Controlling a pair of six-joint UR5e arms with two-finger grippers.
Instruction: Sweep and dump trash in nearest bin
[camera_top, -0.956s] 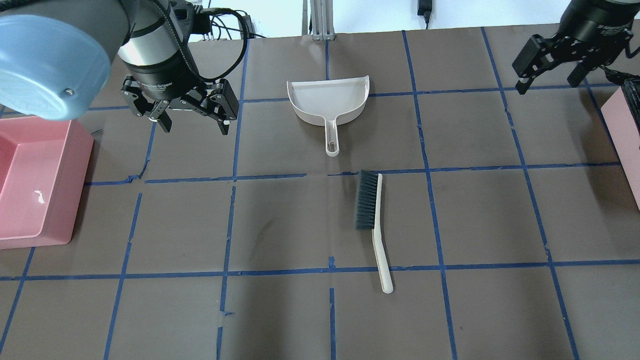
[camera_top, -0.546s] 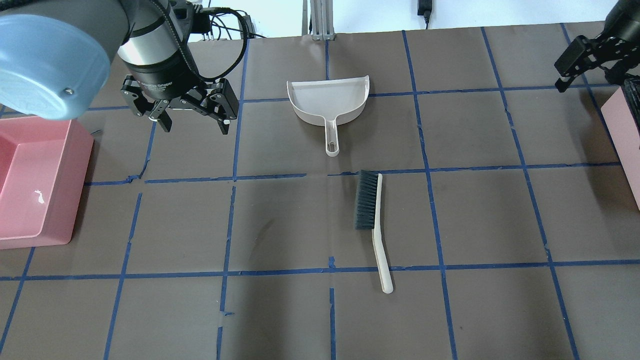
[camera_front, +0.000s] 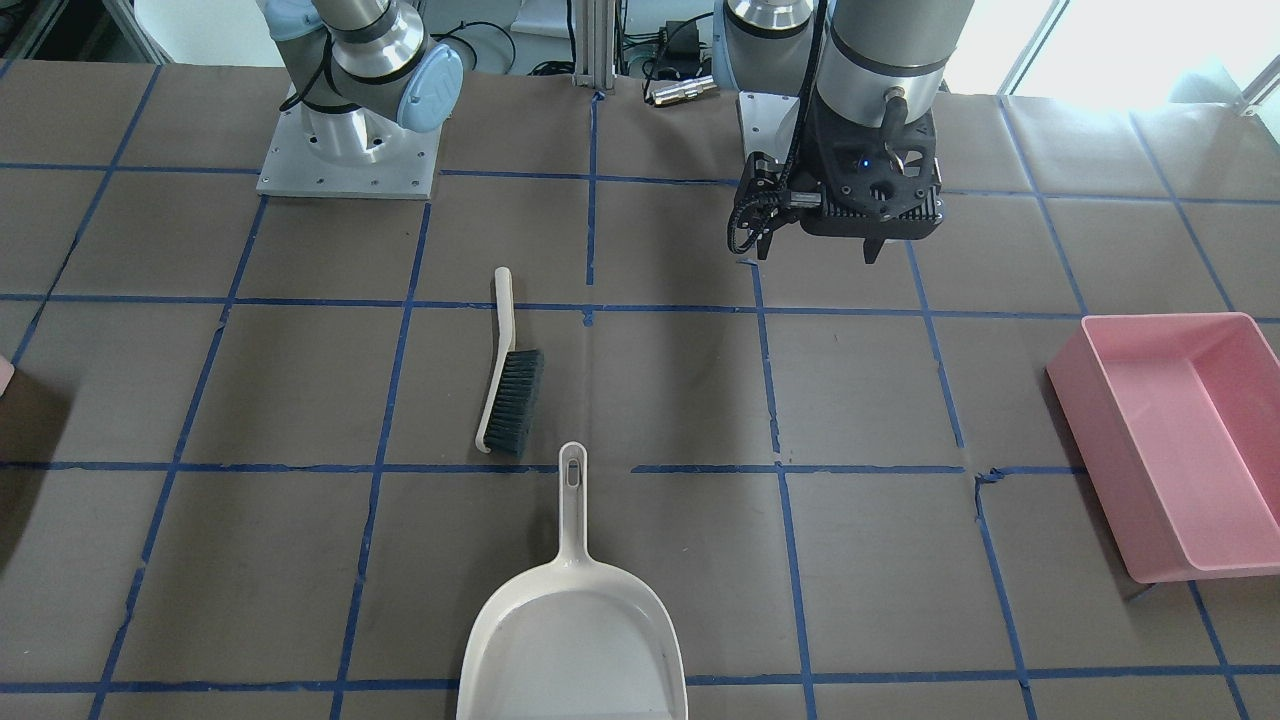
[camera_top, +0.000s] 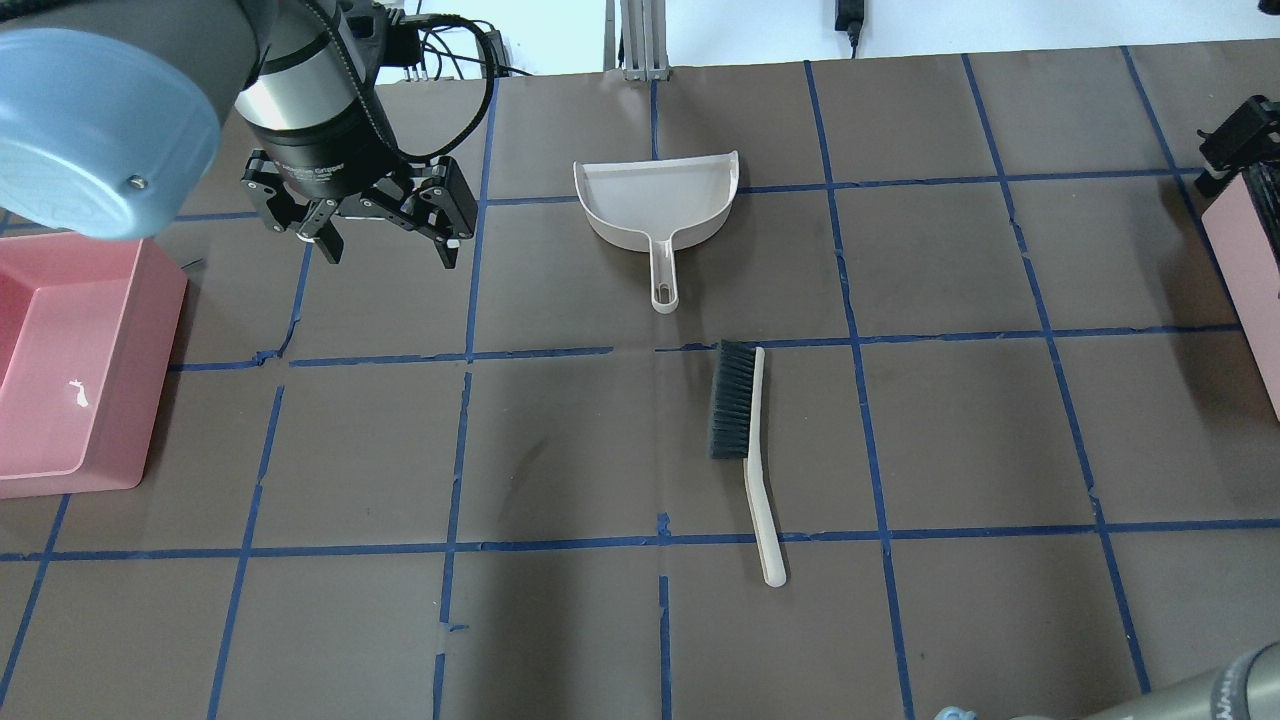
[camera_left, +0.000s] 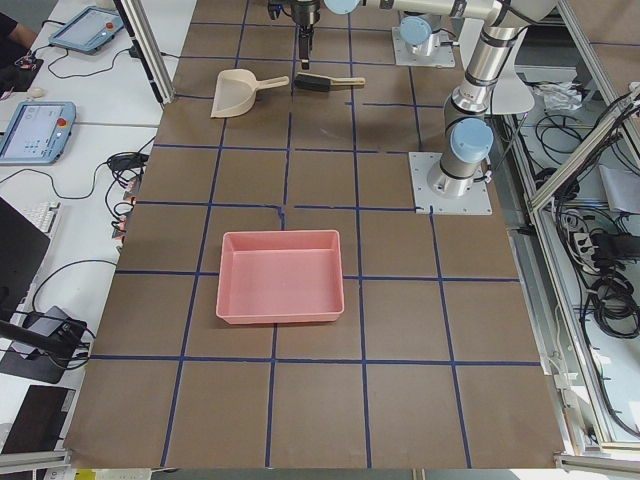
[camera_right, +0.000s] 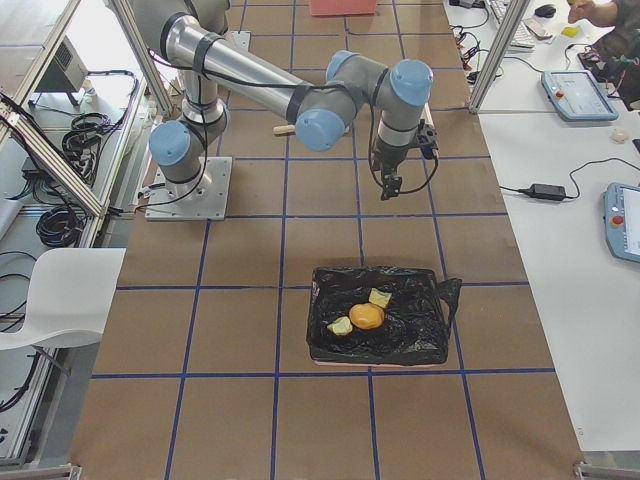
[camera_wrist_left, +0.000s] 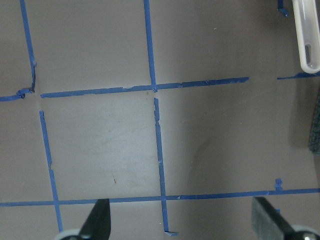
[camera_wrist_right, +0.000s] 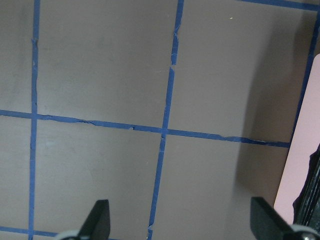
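A white dustpan (camera_top: 655, 205) lies at the table's middle back, handle toward me, its pan empty (camera_front: 575, 640). A white brush (camera_top: 745, 430) with dark bristles lies just in front of it (camera_front: 505, 375). My left gripper (camera_top: 385, 245) hangs open and empty left of the dustpan; its wrist view shows both fingers (camera_wrist_left: 100, 222) apart above bare table. My right gripper (camera_wrist_right: 182, 220) is open and empty beside the bin's pale pink edge (camera_wrist_right: 305, 165). The bin (camera_top: 1250, 260) sits at the table's right end, and only its corner (camera_front: 3, 375) shows in the front view.
A large pink tray (camera_top: 110, 400) stands at the table's left end, empty. In the exterior right view a black bag (camera_right: 380, 320) lines the bin and holds orange and yellow scraps (camera_right: 366, 316). Blue tape lines cross the brown table.
My right gripper has moved right toward the bin, now almost out of the overhead view. The left gripper, dustpan and brush have stayed where they were.
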